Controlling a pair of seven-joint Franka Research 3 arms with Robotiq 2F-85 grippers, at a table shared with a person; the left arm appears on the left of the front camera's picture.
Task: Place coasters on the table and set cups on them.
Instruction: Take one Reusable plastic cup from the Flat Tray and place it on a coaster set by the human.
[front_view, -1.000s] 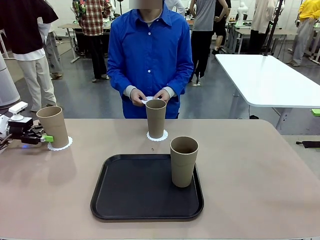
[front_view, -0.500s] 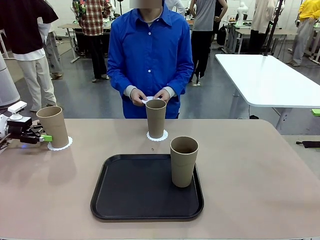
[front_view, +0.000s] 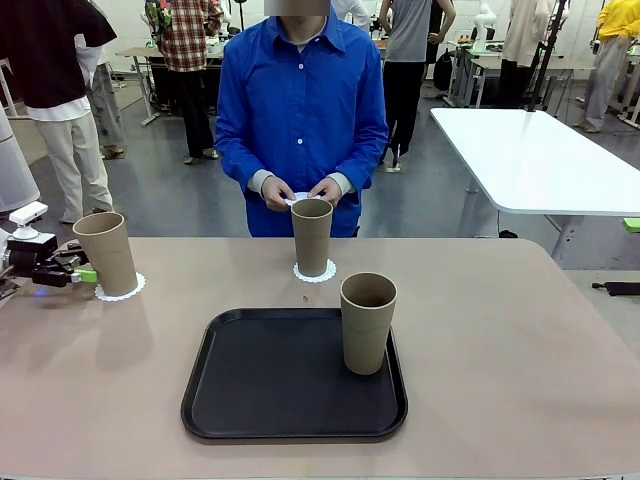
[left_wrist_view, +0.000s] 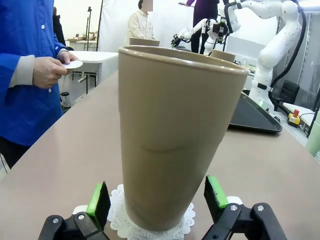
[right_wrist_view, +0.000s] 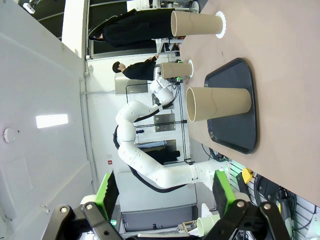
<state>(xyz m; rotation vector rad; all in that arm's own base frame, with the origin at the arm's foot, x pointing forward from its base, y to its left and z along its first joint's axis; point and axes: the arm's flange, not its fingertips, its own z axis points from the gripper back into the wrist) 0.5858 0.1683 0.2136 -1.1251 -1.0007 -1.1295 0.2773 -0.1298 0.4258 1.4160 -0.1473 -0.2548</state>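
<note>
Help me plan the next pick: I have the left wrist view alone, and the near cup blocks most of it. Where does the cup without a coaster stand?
Observer: In the front view the bare cup stands upright on the black tray, in its right half.
Operator: Is a second coaster in use?
Observer: Yes. The middle cup stands on a coaster near the far edge of the table, in front of the person.
Operator: And the right claw?
Observer: Its wrist view shows the right claw open, with nothing between its fingers.
</note>
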